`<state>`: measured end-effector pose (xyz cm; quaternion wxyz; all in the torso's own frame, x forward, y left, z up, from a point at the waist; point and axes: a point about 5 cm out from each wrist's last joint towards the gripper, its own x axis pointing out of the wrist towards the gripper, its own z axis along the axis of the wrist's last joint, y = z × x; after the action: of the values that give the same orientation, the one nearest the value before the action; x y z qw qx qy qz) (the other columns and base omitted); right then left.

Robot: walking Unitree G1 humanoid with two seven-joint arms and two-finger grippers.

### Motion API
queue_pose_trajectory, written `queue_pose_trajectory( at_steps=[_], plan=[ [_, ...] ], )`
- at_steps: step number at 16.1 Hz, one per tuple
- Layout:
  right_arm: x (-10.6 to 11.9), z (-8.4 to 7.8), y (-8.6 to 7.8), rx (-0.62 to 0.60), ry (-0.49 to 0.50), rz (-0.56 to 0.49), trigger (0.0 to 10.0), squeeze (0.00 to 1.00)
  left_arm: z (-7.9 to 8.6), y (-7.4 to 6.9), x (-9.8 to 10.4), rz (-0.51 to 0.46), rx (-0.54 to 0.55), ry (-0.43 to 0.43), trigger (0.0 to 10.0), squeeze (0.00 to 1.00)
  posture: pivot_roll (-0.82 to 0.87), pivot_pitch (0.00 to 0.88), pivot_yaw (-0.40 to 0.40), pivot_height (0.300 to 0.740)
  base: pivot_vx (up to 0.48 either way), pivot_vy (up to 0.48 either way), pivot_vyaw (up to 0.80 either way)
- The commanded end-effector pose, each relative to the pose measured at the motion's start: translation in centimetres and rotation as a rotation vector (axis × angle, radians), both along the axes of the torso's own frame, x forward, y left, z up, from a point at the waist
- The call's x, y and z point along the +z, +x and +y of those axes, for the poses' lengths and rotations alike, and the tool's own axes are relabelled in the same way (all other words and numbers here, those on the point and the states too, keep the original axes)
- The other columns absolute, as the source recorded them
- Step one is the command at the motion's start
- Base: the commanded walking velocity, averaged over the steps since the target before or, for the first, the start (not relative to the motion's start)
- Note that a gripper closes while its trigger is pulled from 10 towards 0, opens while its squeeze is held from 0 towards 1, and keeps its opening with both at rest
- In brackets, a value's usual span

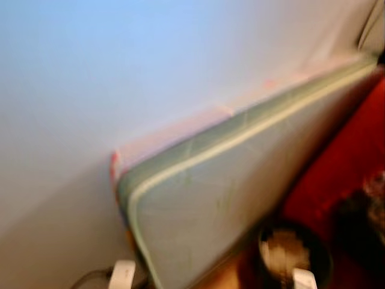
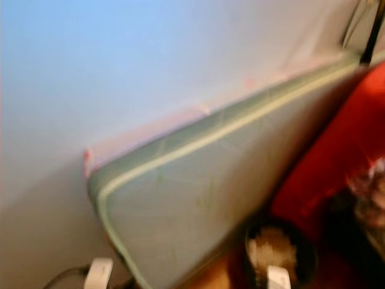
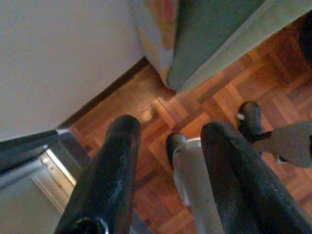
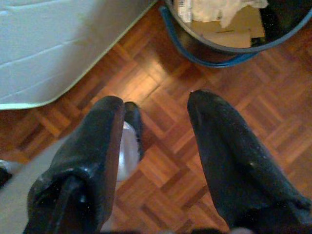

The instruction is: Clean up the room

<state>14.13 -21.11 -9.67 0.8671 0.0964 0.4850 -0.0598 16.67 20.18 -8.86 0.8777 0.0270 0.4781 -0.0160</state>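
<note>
A dark round bin [image 1: 320, 250] stands on the parquet floor, with crumpled paper [image 4: 214, 9] and cardboard inside; its blue-edged rim [image 4: 209, 56] is just beyond my right gripper [image 4: 156, 102]. That gripper hangs open over bare floor with nothing between its fingers. My left gripper [image 3: 170, 129] is also open and empty, high over the parquet near the corner of a pale green mattress [image 1: 222, 192]. The head views are blurred.
The mattress [image 3: 214, 29] leans on its edge against a pale wall [image 1: 120, 72]. A red surface [image 1: 343, 162] lies to the right, with a dark blurred object [image 1: 361, 223] on it. My own feet [image 3: 251, 117] stand on the parquet.
</note>
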Motion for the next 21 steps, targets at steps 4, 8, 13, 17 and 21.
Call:
queue_pose_trajectory(
  at_steps=[4, 8, 13, 17, 21],
  plan=[
    [0.09, -0.27, 0.1, -0.021, -0.004, -0.011, 10.0, 0.0, -0.04, -0.24, -0.14, 0.014, 0.005, 0.0, 10.0, 0.0, -0.03, 0.0, 0.018, 0.74, 0.0, 0.0, 0.0],
    [0.12, -0.45, 0.09, -0.029, -0.01, -0.009, 10.0, 0.0, -0.07, -0.15, -0.1, 0.013, -0.014, 0.015, 10.0, 0.0, -0.03, 0.0, 0.016, 0.74, 0.0, 0.0, 0.0],
    [0.13, -0.68, 0.01, -0.034, -0.015, -0.01, 10.0, 0.0, 0.1, 0.15, 0.06, 0.002, -0.017, 0.032, 10.0, 0.0, -0.03, 0.0, 0.014, 0.74, 0.0, -0.326, 0.0],
    [0.14, -0.71, 0.01, -0.033, -0.017, -0.009, 10.0, 0.0, 0.01, 0.28, 0.1, -0.005, -0.02, 0.04, 10.0, 0.0, -0.03, 0.0, 0.013, 0.74, 0.0, -0.383, 0.0],
    [0.15, -0.7, 0.04, -0.031, -0.016, -0.01, 10.0, 0.0, -0.09, 0.41, 0.15, -0.011, -0.019, 0.038, 10.0, 0.0, -0.03, 0.0, 0.012, 0.74, 0.0, -0.48, 0.0]
  ],
)
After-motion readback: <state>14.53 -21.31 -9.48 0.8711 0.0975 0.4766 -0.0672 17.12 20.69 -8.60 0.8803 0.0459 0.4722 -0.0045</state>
